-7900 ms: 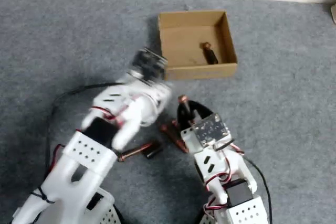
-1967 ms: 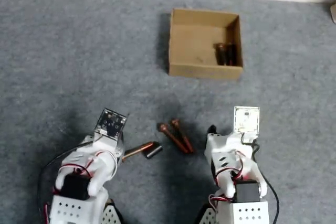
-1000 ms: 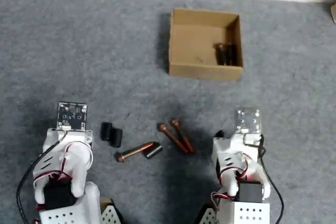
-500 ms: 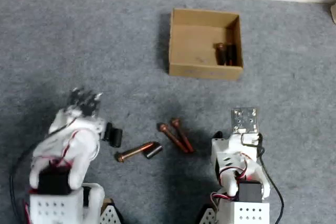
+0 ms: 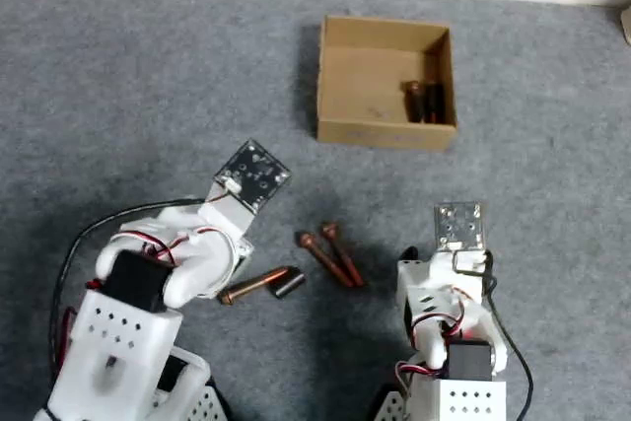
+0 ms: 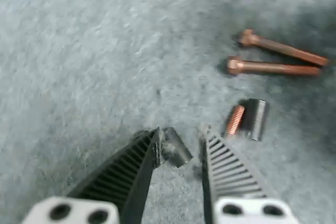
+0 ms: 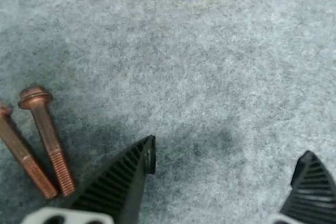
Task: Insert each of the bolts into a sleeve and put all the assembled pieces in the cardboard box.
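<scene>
Left claw (image 6: 182, 135), narrowly parted, brackets a loose black sleeve (image 6: 176, 150) on the table (image 5: 118, 76), seemingly poised to grasp it for mating with a bolt. Right claw (image 7: 228, 150) hangs wide apart and empty near the two bare bolts (image 7: 49, 140). From above, the left arm (image 5: 187, 253) covers that sleeve; the high view instead supplies the cardboard box (image 5: 385, 133) holding two assembled pieces (image 5: 425, 102), and a third bolt (image 5: 256, 283) touching a second sleeve (image 5: 288, 286).

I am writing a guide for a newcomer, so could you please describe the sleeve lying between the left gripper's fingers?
From the cardboard box at the far side of the carpet, move toward the left gripper. The sleeve is the short black tube on the carpet between its open jaws. Unlike the other sleeve, it has no copper bolt beside it.
</scene>
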